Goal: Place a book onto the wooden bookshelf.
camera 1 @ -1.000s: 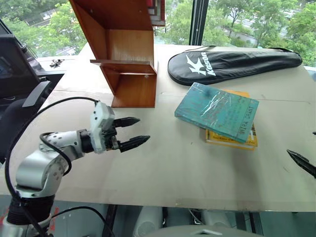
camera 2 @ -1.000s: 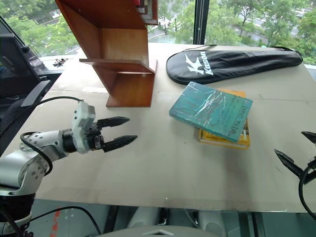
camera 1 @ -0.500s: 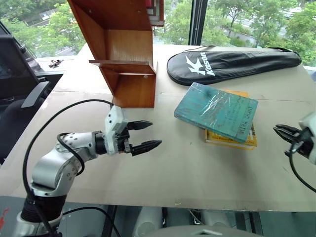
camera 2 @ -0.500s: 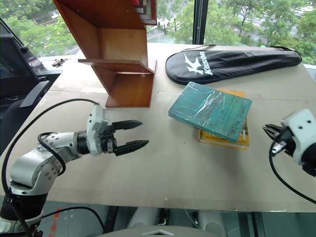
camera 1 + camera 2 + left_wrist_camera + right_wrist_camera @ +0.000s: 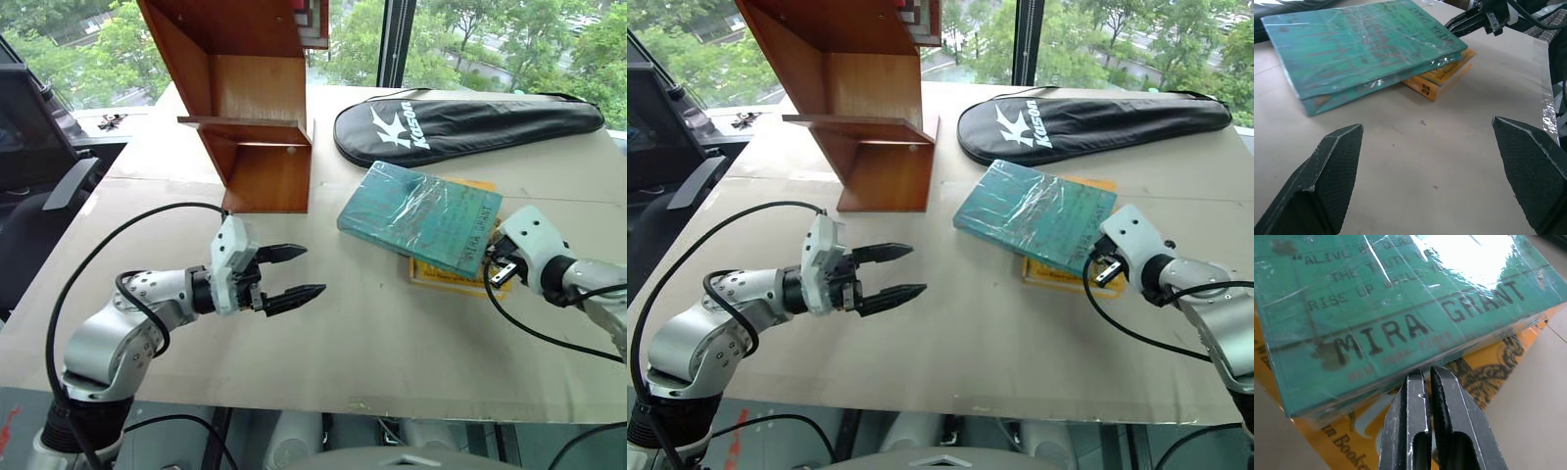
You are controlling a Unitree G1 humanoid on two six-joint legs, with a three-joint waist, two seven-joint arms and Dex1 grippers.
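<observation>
The book (image 5: 419, 215), teal-green in shiny plastic wrap, lies flat on a yellow book (image 5: 458, 277) right of the table's centre. My right gripper (image 5: 1097, 264) is shut, its tips at the near right edge of the teal book, right where that edge meets the yellow cover; the right wrist view shows the closed gripper (image 5: 1426, 374) at that seam. My left gripper (image 5: 313, 271) hangs open over bare table, left of the books and apart from them. The wooden bookshelf (image 5: 250, 108) stands upright at the back left, its middle shelf board bare.
A black racket bag (image 5: 460, 122) lies along the far side of the table behind the books. A dark office chair (image 5: 39, 186) stands off the table's left edge. Bare table lies between the shelf and the books.
My right arm swung in from the right edge to the teal book's near edge and its gripper shut. The teal book slid slightly left. My left gripper drifted a little to the right, still open.
</observation>
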